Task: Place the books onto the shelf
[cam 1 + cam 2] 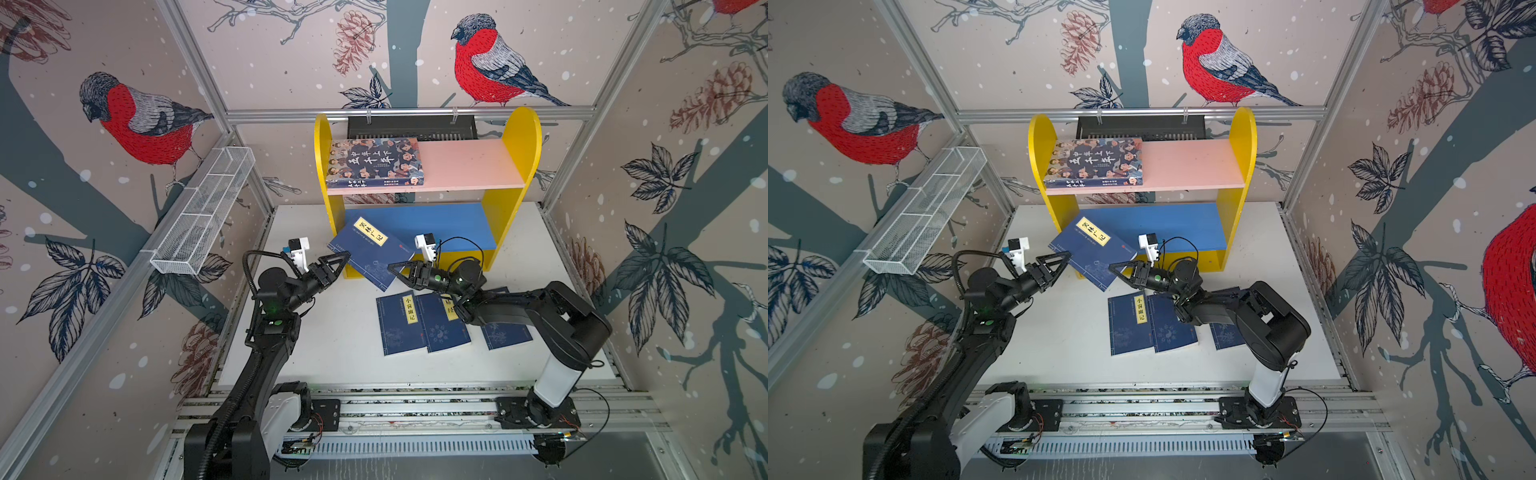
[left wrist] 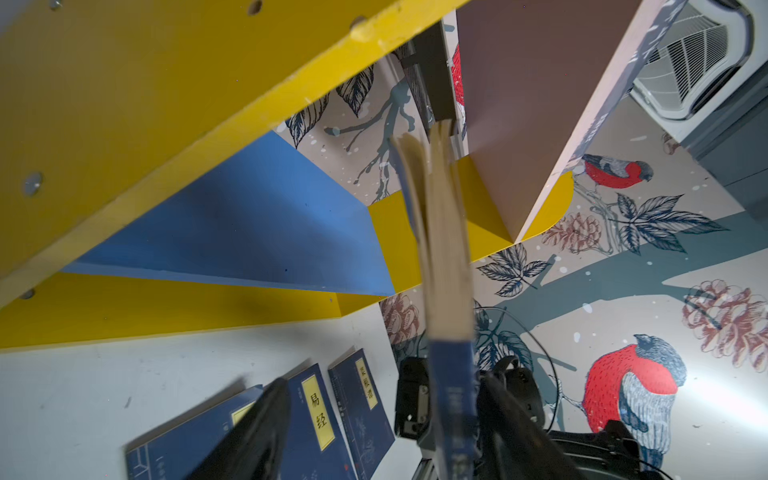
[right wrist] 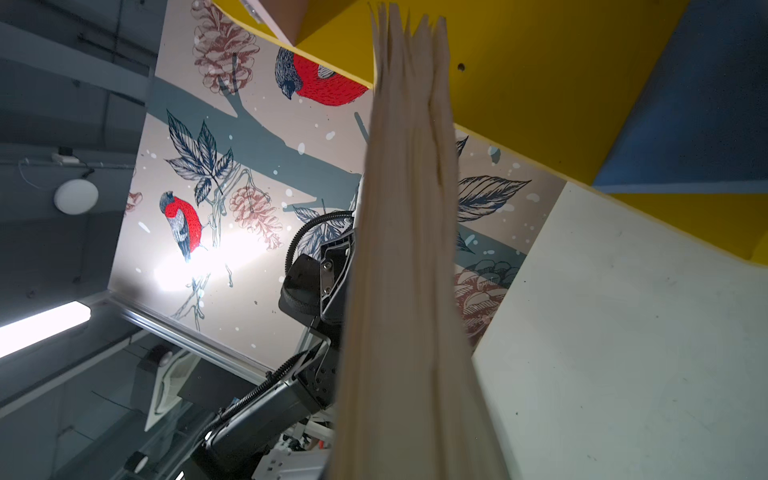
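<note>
R pincer (image 1: 392, 269): shut on navy book (image 1: 370, 253), right edge.
L pincer (image 1: 343, 264): jaws wide apart at same bk's left edge, no grip.
Shelf (image 1: 519, 166): held bk tilted in front of blue board; thick book (image 1: 374, 162) flat on pink board.
Counter (image 1: 324, 353): three navy books (image 1: 401, 324) lying flat.

Yellow sides, pink upper board and blue lower board on the shelf (image 1: 521, 141); navy covers with yellow title labels on the thin books (image 1: 397, 332); illustrated faces and white characters on the thick book (image 1: 374, 160); red-breasted birds across the wallpaper (image 1: 145, 120).
</note>
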`<control>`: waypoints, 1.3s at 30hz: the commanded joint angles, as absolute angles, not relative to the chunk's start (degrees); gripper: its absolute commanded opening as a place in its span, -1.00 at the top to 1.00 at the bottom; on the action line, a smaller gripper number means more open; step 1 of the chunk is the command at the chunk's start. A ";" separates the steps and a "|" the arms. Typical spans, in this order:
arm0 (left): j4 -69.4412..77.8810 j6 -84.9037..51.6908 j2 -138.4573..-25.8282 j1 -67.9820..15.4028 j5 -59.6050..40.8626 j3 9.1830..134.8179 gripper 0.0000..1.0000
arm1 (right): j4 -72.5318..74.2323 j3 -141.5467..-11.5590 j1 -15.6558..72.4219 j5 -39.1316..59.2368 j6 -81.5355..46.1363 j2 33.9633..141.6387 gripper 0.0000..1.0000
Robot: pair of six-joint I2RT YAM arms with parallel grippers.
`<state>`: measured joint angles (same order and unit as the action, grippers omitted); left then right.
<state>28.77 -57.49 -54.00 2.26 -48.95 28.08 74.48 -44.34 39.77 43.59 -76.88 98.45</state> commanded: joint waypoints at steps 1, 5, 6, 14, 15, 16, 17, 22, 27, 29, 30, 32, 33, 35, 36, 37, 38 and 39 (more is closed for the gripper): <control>25.10 -51.26 -53.03 3.11 -54.76 27.77 -0.72 | 64.80 -43.55 36.72 53.56 -68.65 95.30 0.97; 27.53 -52.38 -53.26 3.26 -60.58 27.72 -0.83 | 51.69 -43.86 33.23 58.55 -60.38 91.39 0.97; 27.36 -52.30 -53.65 3.26 -62.08 28.04 -0.82 | 45.98 -44.68 32.81 59.47 -56.47 90.02 0.97; 16.22 -41.40 -56.46 2.73 -64.84 31.72 -0.52 | 22.44 -50.25 32.20 62.28 -39.19 84.70 0.97; 15.13 -40.22 -56.48 2.56 -64.69 31.82 -0.50 | 21.85 -50.34 32.10 62.36 -38.72 84.34 0.97; 14.77 -39.83 -56.44 2.44 -64.76 31.69 -0.49 | 21.25 -50.44 32.08 62.32 -38.25 84.07 0.97; 15.05 -40.26 -56.28 2.23 -65.15 31.30 -0.48 | 20.22 -50.81 32.08 62.67 -37.46 84.24 0.97; 20.89 -44.59 -56.52 1.25 -68.30 30.29 -0.35 | 16.68 -53.28 32.17 64.80 -34.72 85.65 0.97; 24.16 -46.99 -57.12 0.28 -69.90 30.31 0.31 | 16.78 -55.90 32.17 65.56 -34.87 88.15 0.92; 24.53 -47.11 -57.52 0.18 -69.02 30.56 0.70 | 17.24 -56.91 32.17 65.10 -35.77 89.34 0.66; 24.36 -47.15 -57.85 0.18 -67.89 30.82 0.91 | 17.99 -57.17 32.08 64.75 -36.67 89.87 0.51; 23.59 -46.97 -58.39 0.22 -65.09 31.68 1.00 | 20.04 -56.85 31.76 63.45 -39.09 90.48 0.15; 23.36 -46.85 -58.75 0.18 -64.05 32.17 1.00 | 21.54 -56.11 31.45 62.84 -40.59 90.48 0.09; 24.39 -47.70 -59.93 0.24 -62.58 33.02 1.00 | 30.45 -52.93 30.70 62.41 -46.58 90.10 0.03; 25.18 -48.40 -60.47 0.24 -62.14 33.29 1.00 | 35.39 -51.09 30.51 62.25 -50.25 89.88 0.01; 26.41 -49.49 -61.21 0.18 -61.65 33.56 1.00 | 40.86 -49.00 30.56 62.16 -53.34 89.98 0.01; 28.48 -51.12 -62.02 0.26 -61.40 33.53 1.00 | 44.64 -47.87 30.88 62.10 -55.89 90.15 0.01; 30.98 -53.01 -62.73 0.24 -61.35 33.29 1.00 | 46.51 -47.28 31.29 61.73 -57.29 90.38 0.01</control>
<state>23.18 -48.69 -61.54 0.23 -62.81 32.93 30.89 -48.95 30.59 62.35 -48.29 90.28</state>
